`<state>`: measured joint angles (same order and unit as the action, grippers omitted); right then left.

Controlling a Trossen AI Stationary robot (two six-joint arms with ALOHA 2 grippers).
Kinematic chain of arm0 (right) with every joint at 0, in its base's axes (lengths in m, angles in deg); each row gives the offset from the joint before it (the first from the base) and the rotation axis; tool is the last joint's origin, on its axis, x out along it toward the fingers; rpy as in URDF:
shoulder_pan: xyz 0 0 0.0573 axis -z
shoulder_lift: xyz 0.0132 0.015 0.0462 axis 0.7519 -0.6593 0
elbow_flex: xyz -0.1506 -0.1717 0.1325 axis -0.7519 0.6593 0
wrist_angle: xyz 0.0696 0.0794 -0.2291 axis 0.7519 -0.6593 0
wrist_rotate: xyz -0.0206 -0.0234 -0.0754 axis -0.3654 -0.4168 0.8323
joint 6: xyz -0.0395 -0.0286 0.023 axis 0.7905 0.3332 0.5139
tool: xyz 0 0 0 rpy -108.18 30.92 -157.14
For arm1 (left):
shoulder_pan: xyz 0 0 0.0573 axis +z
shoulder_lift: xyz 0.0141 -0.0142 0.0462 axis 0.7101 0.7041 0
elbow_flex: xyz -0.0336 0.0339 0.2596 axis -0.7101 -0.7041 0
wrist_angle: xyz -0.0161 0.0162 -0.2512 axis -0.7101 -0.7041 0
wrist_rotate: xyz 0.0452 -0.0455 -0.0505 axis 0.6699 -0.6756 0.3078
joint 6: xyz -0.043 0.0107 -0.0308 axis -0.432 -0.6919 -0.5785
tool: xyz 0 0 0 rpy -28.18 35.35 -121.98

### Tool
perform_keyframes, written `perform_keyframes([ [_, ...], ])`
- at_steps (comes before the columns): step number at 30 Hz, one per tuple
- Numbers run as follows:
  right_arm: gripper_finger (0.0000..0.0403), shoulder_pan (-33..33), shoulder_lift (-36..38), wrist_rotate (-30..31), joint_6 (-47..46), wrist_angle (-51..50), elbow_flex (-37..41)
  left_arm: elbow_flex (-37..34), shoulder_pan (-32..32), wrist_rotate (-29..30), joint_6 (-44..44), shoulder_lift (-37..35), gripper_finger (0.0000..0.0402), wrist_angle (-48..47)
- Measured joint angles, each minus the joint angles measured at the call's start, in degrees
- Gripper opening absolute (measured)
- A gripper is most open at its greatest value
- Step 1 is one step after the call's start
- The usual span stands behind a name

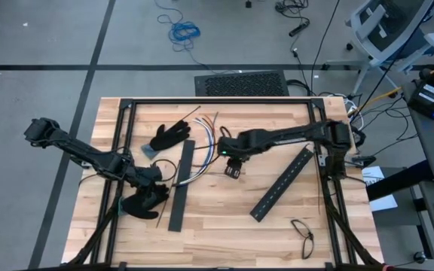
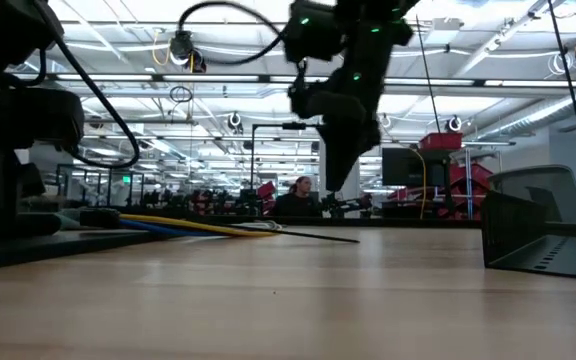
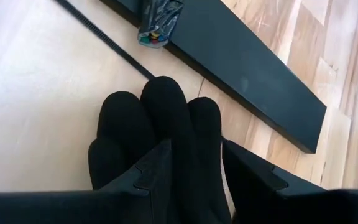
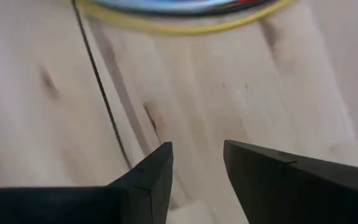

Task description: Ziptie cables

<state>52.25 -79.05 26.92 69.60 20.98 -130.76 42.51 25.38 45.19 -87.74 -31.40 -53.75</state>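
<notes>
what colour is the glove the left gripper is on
Black; the glove shows best in the left wrist view, between the left gripper fingers.

No text, label, brand or number can be read anywhere.

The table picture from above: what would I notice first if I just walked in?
Probably the loose bundle of thin red, blue, white and yellow-green cables fanned out mid-table, with the right gripper hovering beside it, fingers apart and empty. Next, the two long flat black bars: one by the cables, a slotted one lying slanted further right. The left gripper is open over a floppy black glove.
</notes>
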Motion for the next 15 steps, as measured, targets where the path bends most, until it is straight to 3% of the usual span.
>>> perform_keyframes([
  [5, 0.0139, -1.4, -4.0, -2.4, 8.6, 0.1, -5.2, 0.0, 0.0, 0.1, -2.6, 0.0, 0.0141, 0.0],
  [15, 0.0139, -2.1, -5.2, -5.5, 6.6, 5.5, -1.5, 0.0, 0.0, 4.3, -2.4, 0.0, 0.0141, 0.0],
])
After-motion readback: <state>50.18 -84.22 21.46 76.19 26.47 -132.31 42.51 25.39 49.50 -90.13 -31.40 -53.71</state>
